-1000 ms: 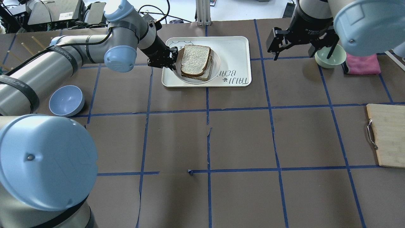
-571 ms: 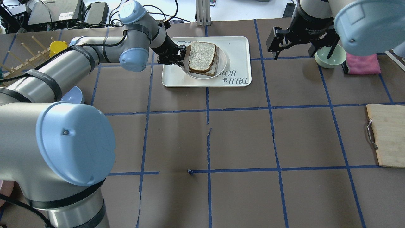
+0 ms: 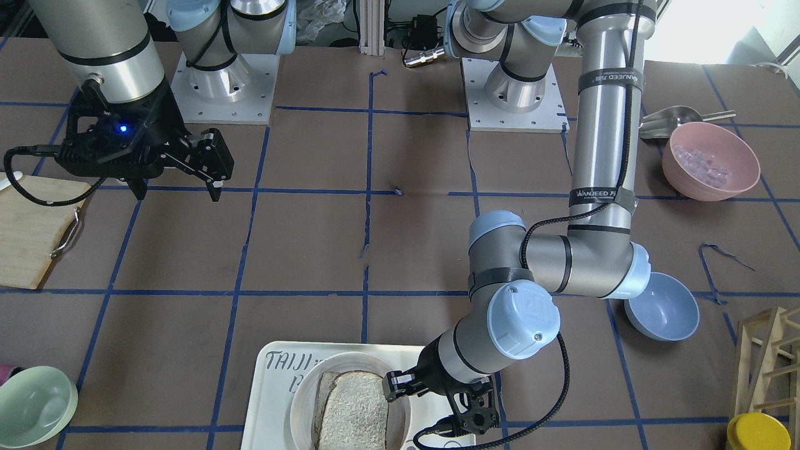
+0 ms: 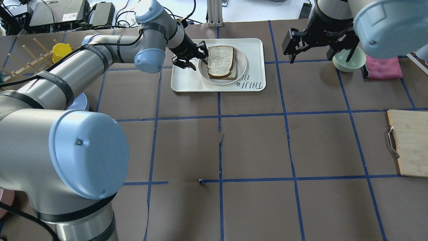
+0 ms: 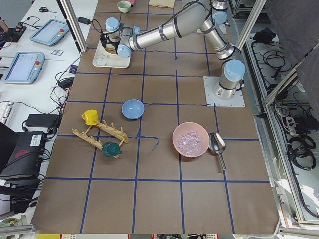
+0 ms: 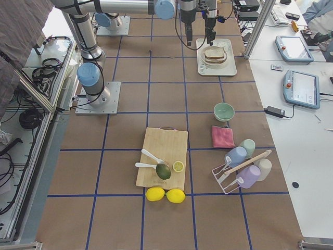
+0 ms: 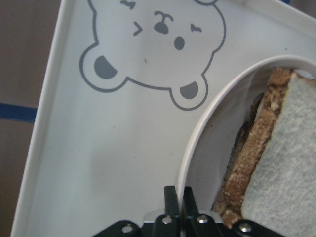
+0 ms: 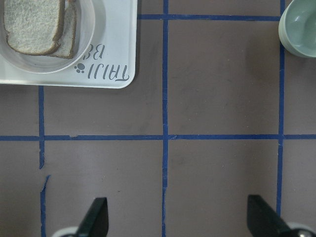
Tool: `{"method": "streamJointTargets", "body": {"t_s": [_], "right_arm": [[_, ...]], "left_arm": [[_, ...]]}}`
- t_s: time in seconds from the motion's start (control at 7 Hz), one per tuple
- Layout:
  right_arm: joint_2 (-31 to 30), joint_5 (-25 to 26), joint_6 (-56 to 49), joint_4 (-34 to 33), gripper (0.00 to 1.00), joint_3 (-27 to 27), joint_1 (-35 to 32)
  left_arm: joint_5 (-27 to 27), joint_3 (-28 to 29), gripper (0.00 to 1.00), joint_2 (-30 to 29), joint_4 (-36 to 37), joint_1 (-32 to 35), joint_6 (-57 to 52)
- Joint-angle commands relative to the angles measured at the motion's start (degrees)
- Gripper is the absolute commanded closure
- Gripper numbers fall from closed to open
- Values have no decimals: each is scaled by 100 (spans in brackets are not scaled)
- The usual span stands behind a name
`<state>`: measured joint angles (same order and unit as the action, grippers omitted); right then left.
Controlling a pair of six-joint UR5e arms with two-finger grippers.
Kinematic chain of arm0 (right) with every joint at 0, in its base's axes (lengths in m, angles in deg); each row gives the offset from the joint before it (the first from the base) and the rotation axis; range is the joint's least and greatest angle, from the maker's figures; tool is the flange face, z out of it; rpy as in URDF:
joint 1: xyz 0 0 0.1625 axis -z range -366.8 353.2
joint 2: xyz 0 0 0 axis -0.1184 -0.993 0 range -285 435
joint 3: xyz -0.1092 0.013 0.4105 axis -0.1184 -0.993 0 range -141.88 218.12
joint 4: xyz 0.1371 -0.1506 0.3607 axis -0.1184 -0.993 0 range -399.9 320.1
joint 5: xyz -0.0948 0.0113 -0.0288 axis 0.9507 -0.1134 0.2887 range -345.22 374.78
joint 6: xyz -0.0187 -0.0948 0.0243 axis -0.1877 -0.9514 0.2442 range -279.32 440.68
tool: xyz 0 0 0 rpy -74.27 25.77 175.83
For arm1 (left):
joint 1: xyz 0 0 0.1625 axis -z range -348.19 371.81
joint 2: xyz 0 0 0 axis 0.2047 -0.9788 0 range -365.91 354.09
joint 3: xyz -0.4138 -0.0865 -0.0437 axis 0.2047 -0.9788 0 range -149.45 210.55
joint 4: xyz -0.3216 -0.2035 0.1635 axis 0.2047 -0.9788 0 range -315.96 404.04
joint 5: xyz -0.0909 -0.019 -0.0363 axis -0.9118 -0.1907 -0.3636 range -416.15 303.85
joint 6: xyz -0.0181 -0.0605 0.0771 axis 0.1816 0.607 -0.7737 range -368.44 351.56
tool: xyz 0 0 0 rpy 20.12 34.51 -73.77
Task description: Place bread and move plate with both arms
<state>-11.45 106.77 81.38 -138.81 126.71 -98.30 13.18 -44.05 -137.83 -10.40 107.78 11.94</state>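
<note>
The bread point(image 4: 220, 60) is a pale slice with a dark crust, lying on top of a second slice on the round off-white plate point(image 4: 242, 66). The plate rests on the white "TAIJI BEAR" tray point(image 4: 254, 50). My left gripper point(image 4: 201, 59) is opening at the plate's left rim. The left wrist view shows its fingers point(image 7: 171, 197) at the rim point(image 7: 196, 140) beside the bread point(image 7: 286, 163). My right gripper point(image 4: 319, 53) is open and empty above the bare table to the right of the tray. Its view point(image 8: 180, 217) shows the plate point(image 8: 88, 34) and bread point(image 8: 32, 22) at the top left.
A pale green bowl point(image 4: 349, 61) and a pink cloth point(image 4: 384, 67) sit under the right arm. A wooden cutting board point(image 4: 409, 144) lies at the right edge. A blue bowl point(image 3: 662, 309), a pink bowl point(image 3: 709, 159) and a wooden rack with a yellow cup point(image 4: 62, 50) stand on the left side.
My left gripper has moved right and slightly away from me, taking the plate and bread with it across the tray. The right arm has not moved.
</note>
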Motion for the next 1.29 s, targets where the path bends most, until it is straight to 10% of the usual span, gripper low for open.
{"method": "streamJointTargets", "body": {"t_s": [0.0,0.57,1.14], "right_arm": [[6,-6,0,12,0,0,0],[-12,-32,-52,-5,0,-9,35],[-267,-129,0,57,0,-79,36]], "left_arm": [[393,-37,0,524,-827,-148,-618],[1645,-81,0,2026,-3419,-543,-1327],[1988,-1432,0,3591,-3619,-632,-1468]]}}
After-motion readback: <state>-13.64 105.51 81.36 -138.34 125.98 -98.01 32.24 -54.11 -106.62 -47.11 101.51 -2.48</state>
